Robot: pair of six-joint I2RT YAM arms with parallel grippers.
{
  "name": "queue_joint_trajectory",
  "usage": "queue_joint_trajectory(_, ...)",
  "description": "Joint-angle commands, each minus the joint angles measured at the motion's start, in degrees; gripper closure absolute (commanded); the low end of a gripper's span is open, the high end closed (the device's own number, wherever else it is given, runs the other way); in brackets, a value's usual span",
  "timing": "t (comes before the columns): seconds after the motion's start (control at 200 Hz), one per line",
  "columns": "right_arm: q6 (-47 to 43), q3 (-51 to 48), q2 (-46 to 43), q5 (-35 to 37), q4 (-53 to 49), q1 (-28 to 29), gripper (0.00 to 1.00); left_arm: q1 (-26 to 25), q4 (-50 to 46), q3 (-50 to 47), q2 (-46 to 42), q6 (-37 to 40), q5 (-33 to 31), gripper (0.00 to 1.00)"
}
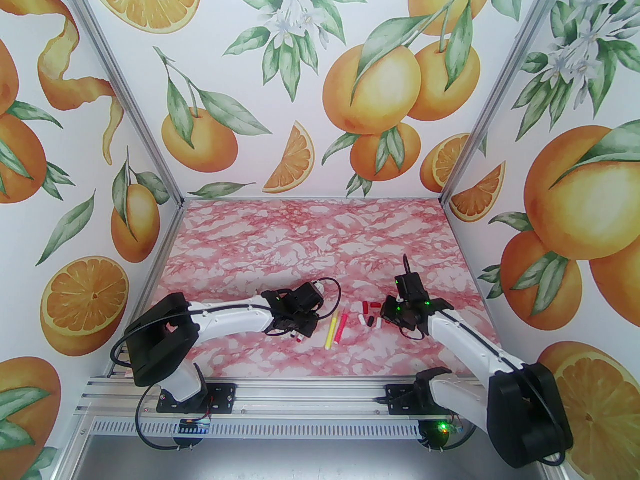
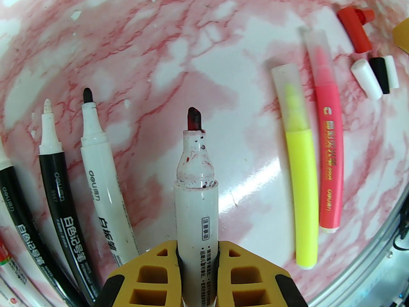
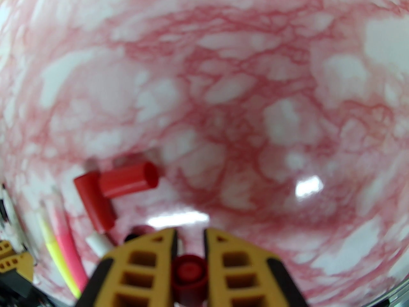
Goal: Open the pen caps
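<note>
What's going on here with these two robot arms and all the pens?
The left gripper holds a white marker, its stained tip bare. The right gripper is clamped on a dark red cap. Several loose caps lie on the table; the yellow highlighter and pink highlighter are still capped.

White arms (image 1: 230,315), black joints (image 1: 160,338), yellow fingers (image 2: 131,269)

Bright even light from above, white glare patches on the glossy pink marble-patterned tabletop (image 3: 255,75), right wrist view blurred throughout, fisheye bending at wrist-view edges
</note>
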Motion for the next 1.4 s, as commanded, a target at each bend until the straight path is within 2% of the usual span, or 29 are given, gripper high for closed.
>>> queue_joint_trajectory(0.0,-1.11,-0.64,0.87,1.54,2.00,-0.36,0.79,-0.08,-2.21,2.47,1.83,-0.51,-1.75,1.00)
queue_joint_trajectory(0.44,-1.90,0.23,1.09,2.21,1.88,-0.59,0.66,-0.07,-3.27,3.94,4.73,0.03,-2.15,0.93)
queue_joint_trajectory(0.645,-2.56,1.94,-2.98,1.93,-0.29,-0.53,0.49,-0.03,-3.80,4.20,5.47,0.12,-2.15,0.88)
queue_joint_trajectory(0.741,-2.94,3.31,-5.95,1.89,-2.19,-0.52,0.45,-0.05,-3.91,4.29,5.87,0.11,-3.64,0.85)
queue_joint_trajectory(0.966,-3.15,5.74,-11.85,0.43,-5.41,-0.45,0.42,-0.09,-4.09,4.51,6.40,0.14,-3.78,0.77)
queue_joint_trajectory(1.096,-3.28,6.43,-13.89,-0.20,-6.50,-0.44,0.41,-0.09,-4.19,4.56,6.33,0.29,-3.84,0.68)
queue_joint_trajectory(1.391,-3.53,5.95,-16.36,-3.67,-5.93,-0.16,0.41,-0.43,-5.83,4.96,2.80,0.02,-5.69,0.67)
